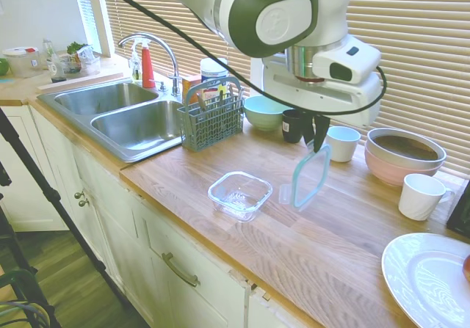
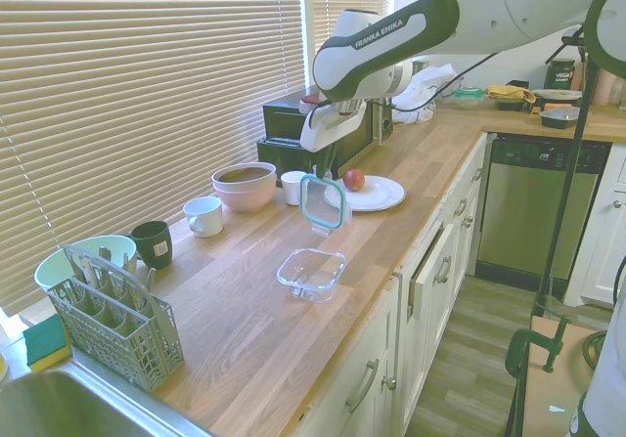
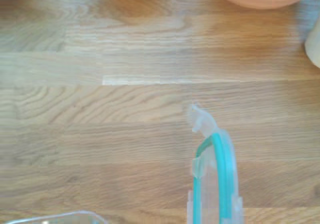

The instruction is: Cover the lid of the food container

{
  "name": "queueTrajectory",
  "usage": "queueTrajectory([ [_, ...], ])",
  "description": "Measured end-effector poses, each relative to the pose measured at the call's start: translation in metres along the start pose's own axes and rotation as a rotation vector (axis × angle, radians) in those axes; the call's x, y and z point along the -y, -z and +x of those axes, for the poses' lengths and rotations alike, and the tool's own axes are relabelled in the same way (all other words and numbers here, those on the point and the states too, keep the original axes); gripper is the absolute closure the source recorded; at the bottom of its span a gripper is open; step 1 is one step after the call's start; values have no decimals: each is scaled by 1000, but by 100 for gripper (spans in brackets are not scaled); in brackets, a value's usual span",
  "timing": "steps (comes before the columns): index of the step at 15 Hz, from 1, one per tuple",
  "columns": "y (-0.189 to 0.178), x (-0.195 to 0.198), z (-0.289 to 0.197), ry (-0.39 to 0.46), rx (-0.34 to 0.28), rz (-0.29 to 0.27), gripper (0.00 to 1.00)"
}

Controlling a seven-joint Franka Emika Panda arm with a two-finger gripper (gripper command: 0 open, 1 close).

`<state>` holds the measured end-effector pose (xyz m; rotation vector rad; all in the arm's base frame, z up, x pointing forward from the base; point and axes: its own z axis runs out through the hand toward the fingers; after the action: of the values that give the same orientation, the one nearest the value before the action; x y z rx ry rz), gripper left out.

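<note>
The clear lid (image 1: 311, 177) with a light blue rim hangs on edge, almost vertical, above the wooden counter. My gripper (image 1: 317, 134) is shut on its top edge. In the second exterior view the lid (image 2: 323, 202) hangs under the gripper (image 2: 321, 172). The wrist view shows the lid (image 3: 216, 176) edge-on over bare wood. The square clear glass food container (image 1: 240, 194) stands empty on the counter, a short way from the lid toward the sink and the counter's front edge. It also appears as the glass container (image 2: 312, 273) below and in front of the lid, and one corner of the container (image 3: 60, 217) shows in the wrist view.
Behind the lid stand a black cup (image 1: 293, 125), a white cup (image 1: 342, 143), a pink bowl (image 1: 403, 154) and a white mug (image 1: 421, 196). A grey cutlery rack (image 1: 211, 119) and sink (image 1: 125, 115) lie left. A white plate (image 1: 429, 277) sits right, with an apple (image 2: 354, 179) on it.
</note>
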<state>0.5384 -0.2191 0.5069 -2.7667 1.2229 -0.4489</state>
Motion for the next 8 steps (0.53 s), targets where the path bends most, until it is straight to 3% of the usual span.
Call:
queueTrajectory([
  [8,-5,50,-47,162,14,-63,100],
])
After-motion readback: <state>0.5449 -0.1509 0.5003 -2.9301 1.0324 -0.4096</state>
